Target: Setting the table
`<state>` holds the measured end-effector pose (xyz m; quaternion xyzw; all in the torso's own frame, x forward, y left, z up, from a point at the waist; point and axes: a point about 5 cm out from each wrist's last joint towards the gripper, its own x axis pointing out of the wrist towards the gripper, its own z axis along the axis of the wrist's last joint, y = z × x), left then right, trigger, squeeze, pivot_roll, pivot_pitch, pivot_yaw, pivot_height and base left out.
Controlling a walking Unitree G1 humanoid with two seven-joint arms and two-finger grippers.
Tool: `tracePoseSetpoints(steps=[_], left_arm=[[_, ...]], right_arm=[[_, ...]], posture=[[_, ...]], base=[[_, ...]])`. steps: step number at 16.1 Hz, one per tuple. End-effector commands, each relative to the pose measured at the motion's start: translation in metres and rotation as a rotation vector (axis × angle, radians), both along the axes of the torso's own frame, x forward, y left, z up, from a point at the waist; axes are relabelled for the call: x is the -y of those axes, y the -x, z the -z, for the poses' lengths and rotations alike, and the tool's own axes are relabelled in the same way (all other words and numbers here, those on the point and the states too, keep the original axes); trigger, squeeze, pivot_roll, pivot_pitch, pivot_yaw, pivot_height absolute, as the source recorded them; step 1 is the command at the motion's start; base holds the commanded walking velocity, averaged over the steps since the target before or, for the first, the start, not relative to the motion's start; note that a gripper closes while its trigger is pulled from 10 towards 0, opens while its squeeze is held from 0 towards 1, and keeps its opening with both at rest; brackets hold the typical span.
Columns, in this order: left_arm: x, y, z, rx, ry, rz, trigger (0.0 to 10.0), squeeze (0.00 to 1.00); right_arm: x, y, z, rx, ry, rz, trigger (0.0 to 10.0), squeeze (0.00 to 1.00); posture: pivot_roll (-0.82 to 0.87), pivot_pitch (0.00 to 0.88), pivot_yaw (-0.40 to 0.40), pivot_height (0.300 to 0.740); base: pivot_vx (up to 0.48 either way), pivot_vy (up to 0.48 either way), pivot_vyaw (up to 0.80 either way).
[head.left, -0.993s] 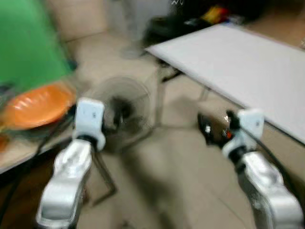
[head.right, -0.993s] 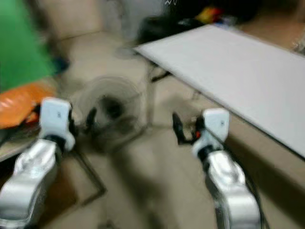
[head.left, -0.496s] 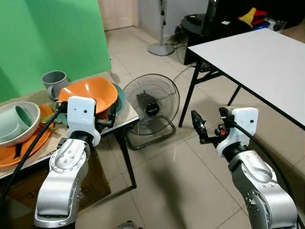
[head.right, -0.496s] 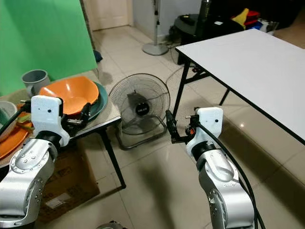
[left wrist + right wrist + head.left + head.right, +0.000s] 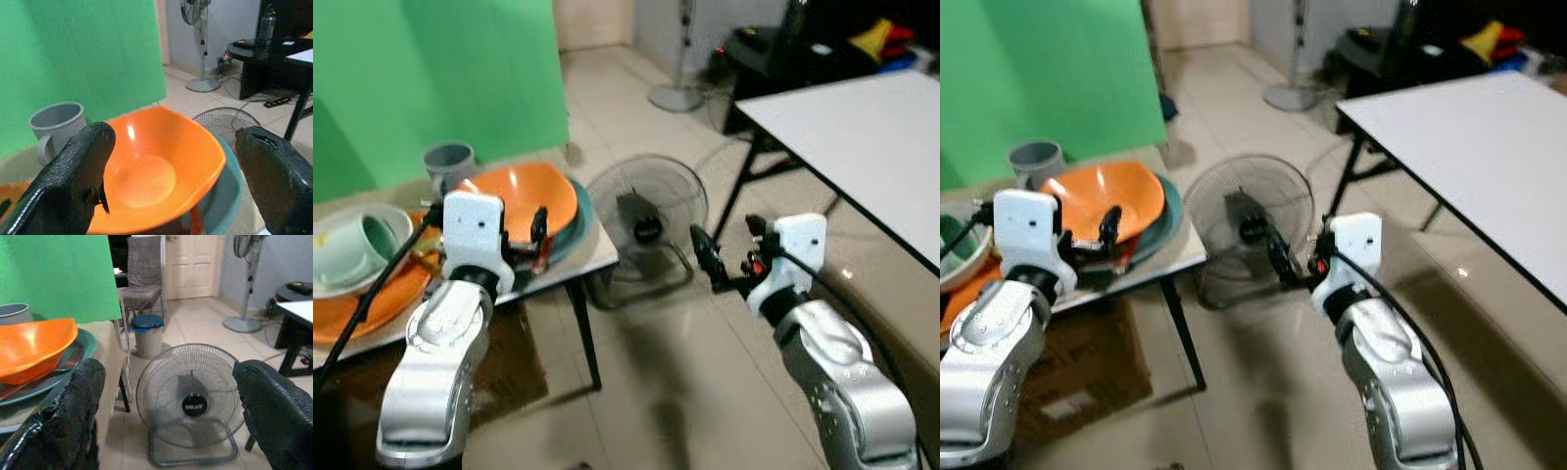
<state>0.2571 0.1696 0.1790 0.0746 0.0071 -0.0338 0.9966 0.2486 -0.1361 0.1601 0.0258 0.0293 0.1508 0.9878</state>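
Beside the orange bowl [image 5: 521, 199], seen from my head, my left pincer [image 5: 538, 238] is hovering at the bowl's near rim, its fingers parted and holding nothing. That bowl is sitting on a teal plate [image 5: 576, 223] at the corner of the low surface [image 5: 597, 257], with a grey mug [image 5: 449, 164] just behind the bowl and a pale green cup [image 5: 352, 252] lying in a white bowl [image 5: 391, 220] farther along from it. My right pincer [image 5: 705, 260] is hanging over the floor, in front of the floor fan [image 5: 647, 212] that is standing next to the bowl's surface; the white table [image 5: 862, 147] is well apart from the bowl.

Along my left wrist, both fingers [image 5: 78, 171] are spread wide, framing the bowl, empty.

Along my right wrist, the fingers [image 5: 73, 411] are likewise wide apart and empty, with the fan between them and the bowl off to one side.
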Motion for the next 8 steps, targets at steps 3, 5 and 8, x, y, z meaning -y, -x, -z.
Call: tracePoseSetpoints(steps=[3, 5, 8], left_arm=[[0.0071, 0.0024, -0.0039, 0.014, -0.012, 0.026, 10.0, 0.0], [0.0081, 0.0033, -0.0054, 0.02, -0.02, 0.032, 10.0, 0.0], [0.0098, 0.0036, -0.0069, 0.025, -0.036, 0.042, 10.0, 0.0]], right_arm=[[0.0013, -0.0003, 0.0007, 0.003, 0.007, -0.017, 10.0, 0.0], [-0.0003, -0.0014, 0.0007, 0.005, 0.009, -0.035, 10.0, 0.0], [-0.0004, -0.0062, -0.0001, 0.01, 0.011, -0.039, 10.0, 0.0]], posture=[[0.14, 0.0, 0.019, 0.74], [0.14, 0.0, 0.019, 0.74], [0.14, 0.0, 0.017, 0.74]], base=[[0.31, 0.0, 0.8], [0.304, 0.0, 0.8], [0.289, 0.0, 0.53]])
